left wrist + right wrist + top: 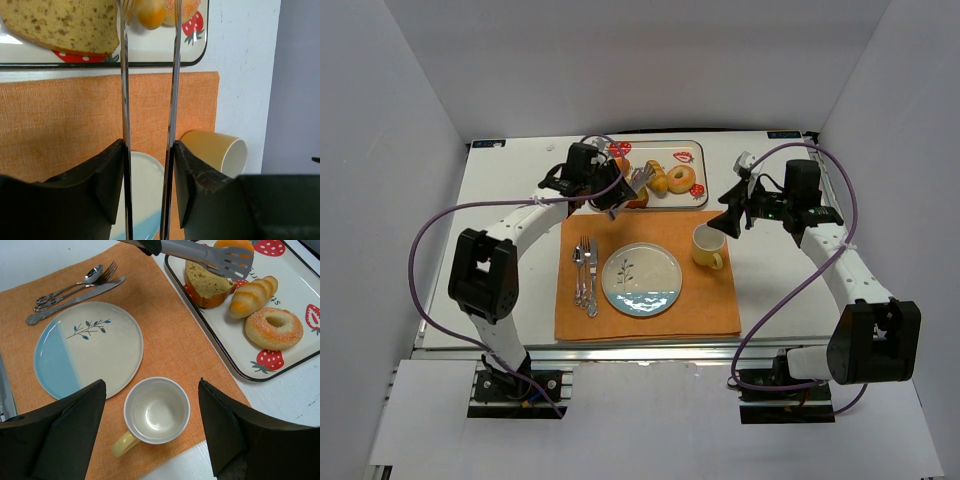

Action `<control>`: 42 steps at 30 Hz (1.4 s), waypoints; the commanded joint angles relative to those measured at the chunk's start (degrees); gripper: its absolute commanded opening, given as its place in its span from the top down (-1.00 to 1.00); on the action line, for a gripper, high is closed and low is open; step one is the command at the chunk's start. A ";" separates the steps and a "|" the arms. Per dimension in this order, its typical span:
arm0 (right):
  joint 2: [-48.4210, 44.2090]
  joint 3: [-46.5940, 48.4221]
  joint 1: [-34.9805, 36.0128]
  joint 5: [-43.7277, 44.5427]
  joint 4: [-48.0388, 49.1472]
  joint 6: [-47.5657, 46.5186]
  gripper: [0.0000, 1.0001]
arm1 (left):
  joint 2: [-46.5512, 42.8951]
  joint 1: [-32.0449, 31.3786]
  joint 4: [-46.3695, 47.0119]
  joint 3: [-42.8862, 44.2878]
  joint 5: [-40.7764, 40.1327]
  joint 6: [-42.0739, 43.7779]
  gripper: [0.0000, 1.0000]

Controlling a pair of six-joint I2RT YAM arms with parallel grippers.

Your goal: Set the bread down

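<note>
The bread, a golden striped roll, lies on the strawberry-print tray between a brown-crusted slice and a donut. It also shows in the top view and at the top edge of the left wrist view. My left gripper holds metal tongs. The tong arms stand apart, their tips over the slice beside the roll and holding nothing. My right gripper is open and empty above the yellow cup.
An orange placemat holds a blue-and-white plate, cutlery left of it and the cup to its right. The tray lies behind the mat and also holds an orange fruit. White walls surround the table.
</note>
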 commanded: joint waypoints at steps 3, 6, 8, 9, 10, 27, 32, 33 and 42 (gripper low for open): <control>-1.19 0.02 -0.37 -1.45 1.59 0.24 -0.58 | 1.34 -0.11 -1.33 4.58 -1.05 0.14 -0.04; -1.28 -0.25 -0.37 -1.54 1.68 0.24 -0.58 | 3.89 -0.20 -2.83 7.30 -0.97 0.76 -0.06; -1.36 -0.42 -0.46 -1.54 1.59 0.24 -0.58 | 5.56 -0.20 -3.62 9.33 -1.14 1.29 -0.06; -1.45 -0.42 -0.46 -1.54 1.59 0.15 -0.58 | 6.69 -0.11 -4.23 11.07 -1.49 1.64 -0.06; -1.45 -0.51 -0.64 -1.54 1.59 0.15 -0.58 | 7.40 -0.11 -5.37 11.87 -1.67 1.99 -0.06; -1.19 -0.77 -1.43 -2.77 1.95 0.41 -0.58 | 8.73 -0.20 -9.43 15.66 -1.93 4.01 -0.15; -1.37 -1.04 -1.43 -2.69 1.86 0.15 -0.58 | 10.39 -0.11 -8.55 16.89 -1.23 3.31 -0.19; -1.54 -1.13 -1.43 -2.69 1.77 0.15 -0.58 | 10.57 -0.11 -8.46 17.15 -0.97 3.14 -0.20; -1.72 -1.83 -1.61 -2.86 2.03 0.24 -0.58 | 14.35 -0.11 -10.73 22.42 -0.26 3.22 -0.21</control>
